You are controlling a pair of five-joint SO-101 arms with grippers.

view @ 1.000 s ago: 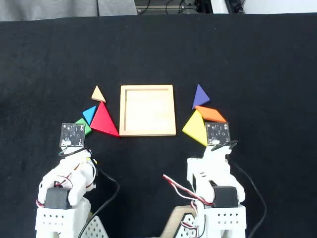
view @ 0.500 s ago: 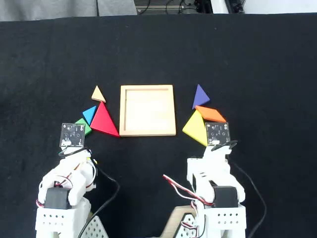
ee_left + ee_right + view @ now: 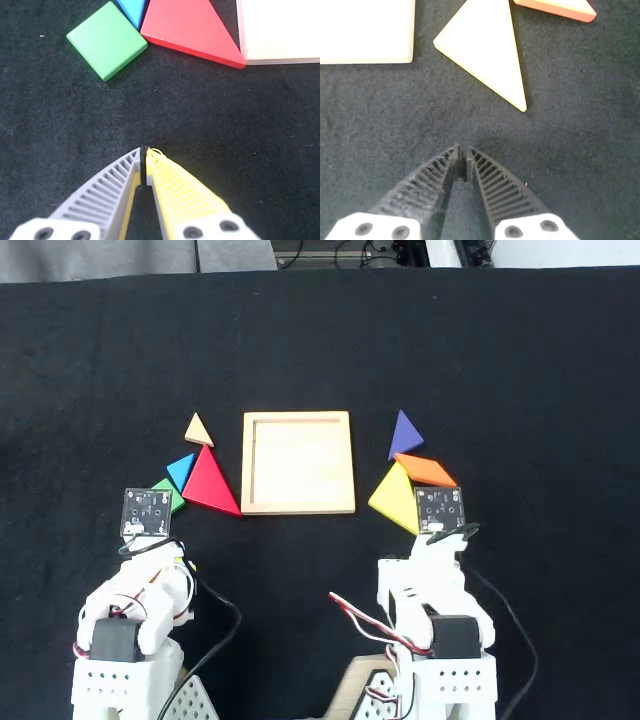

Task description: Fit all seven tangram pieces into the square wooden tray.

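Left claw and right claw both closed tip to tip, each empty and angled downward.

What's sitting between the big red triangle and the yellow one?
The square wooden tray, as the high view shows. The red triangle touches its corner with a tip; a strip of black cloth separates it from the yellow triangle.
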